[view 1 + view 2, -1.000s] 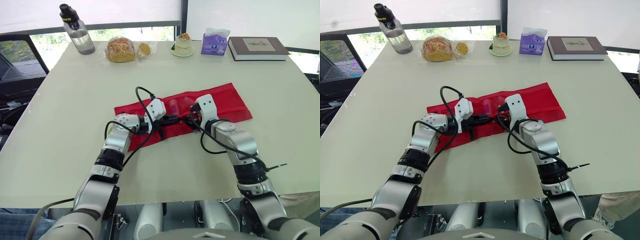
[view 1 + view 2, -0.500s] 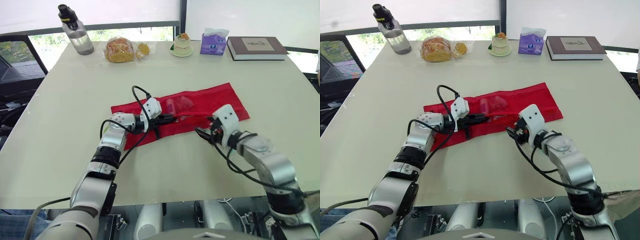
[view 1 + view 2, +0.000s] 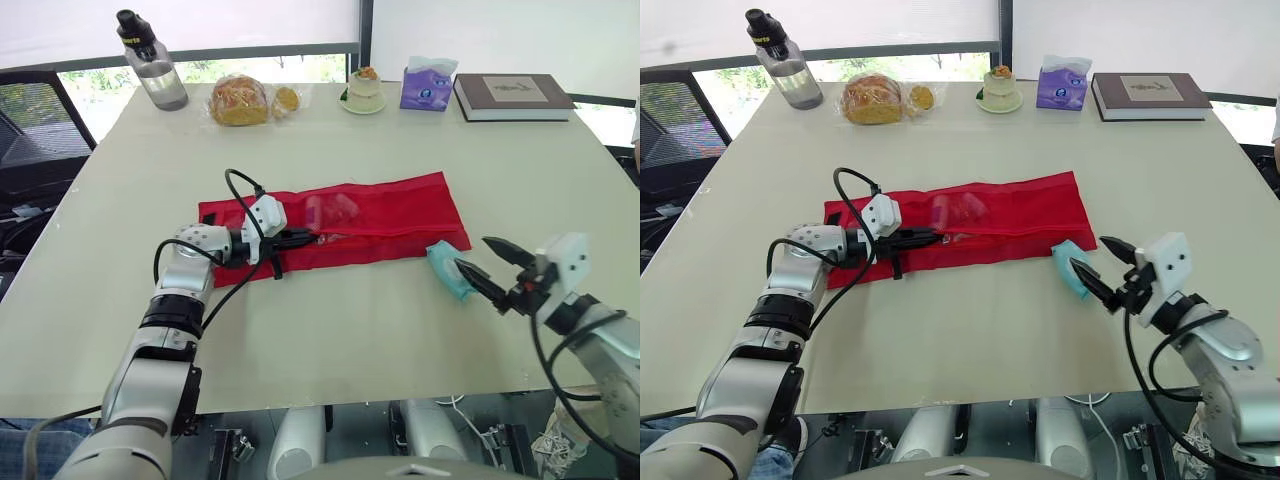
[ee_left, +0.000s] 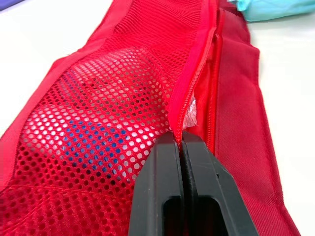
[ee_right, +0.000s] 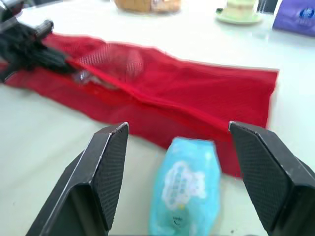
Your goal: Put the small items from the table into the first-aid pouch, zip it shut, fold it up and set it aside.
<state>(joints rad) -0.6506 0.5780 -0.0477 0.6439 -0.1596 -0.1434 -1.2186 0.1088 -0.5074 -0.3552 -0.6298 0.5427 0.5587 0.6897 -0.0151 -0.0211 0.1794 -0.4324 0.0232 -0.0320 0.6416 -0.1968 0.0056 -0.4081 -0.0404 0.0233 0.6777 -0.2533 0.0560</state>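
The red pouch lies flat mid-counter, with items visible under its mesh. A blue packet sits outside it, just beside the pouch's 4 o'clock corner. The left fingers are clenched on the pouch's zip seam, toward its 9 o'clock end. The right fingers are spread wide and empty, hovering at the packet's 3 o'clock.

Pulling the zip now would likely shut the packet out. With nothing pinning the pouch, it could also drag and bunch. A slanted grab might skid the slick packet toward the counter's 5 o'clock edge.
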